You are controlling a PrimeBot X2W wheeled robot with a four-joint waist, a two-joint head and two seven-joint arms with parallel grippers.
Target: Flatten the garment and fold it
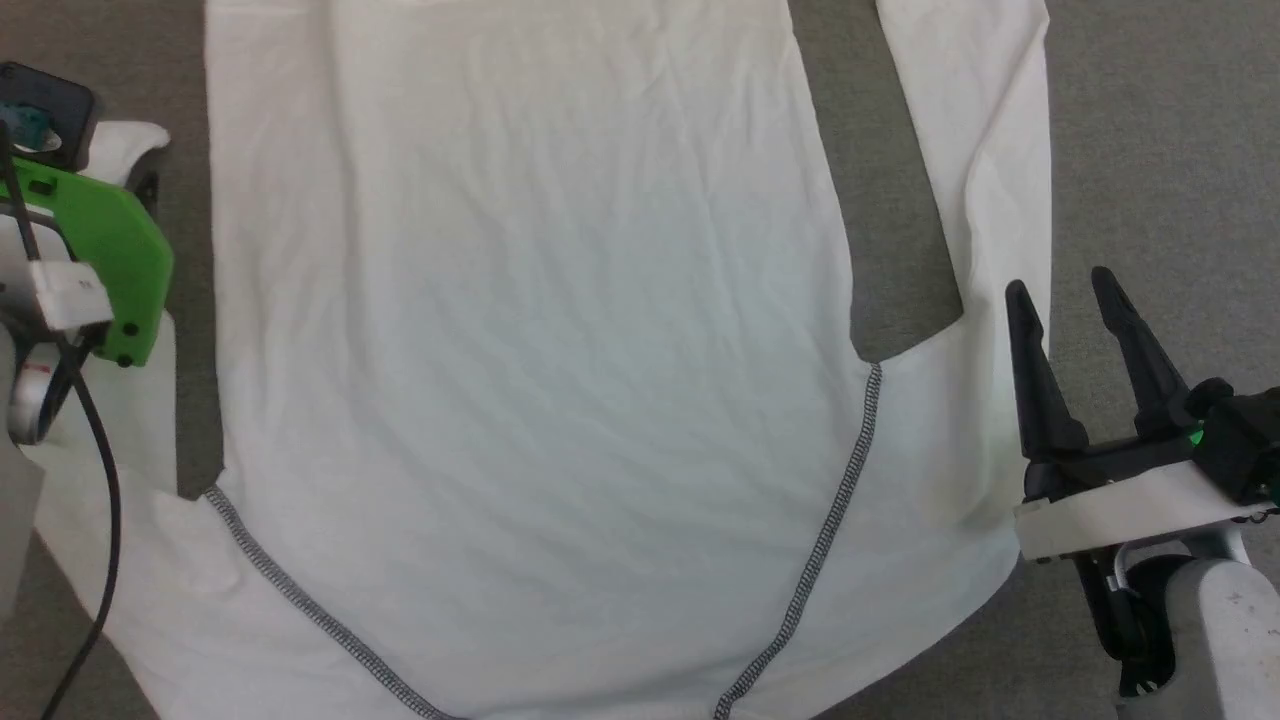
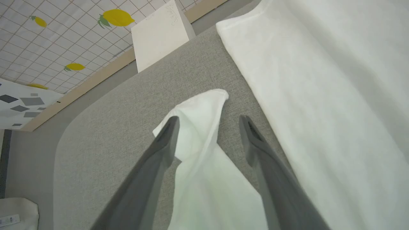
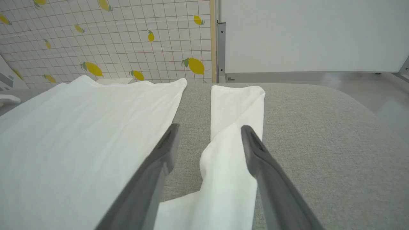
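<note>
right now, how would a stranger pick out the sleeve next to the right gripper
On the grey fabric surface lies the white garment, spread flat. Along its right edge, beside the right gripper, runs a long sleeve. Unlike the wide body, it is a narrow strip, parted from it by bare grey.

At the lower right of the head view, the right gripper [image 1: 1060, 283] has two long, tapered black jaws on a black base, backed by a white plate [image 1: 1120, 515] and a pale grey forearm [image 1: 1225, 630]. At the left edge sits a bright green housing [image 1: 110, 245] with a white plug [image 1: 65, 295] and a black cable [image 1: 100, 520]. The left gripper [image 2: 209, 118] has smooth dark grey jaws.
</note>
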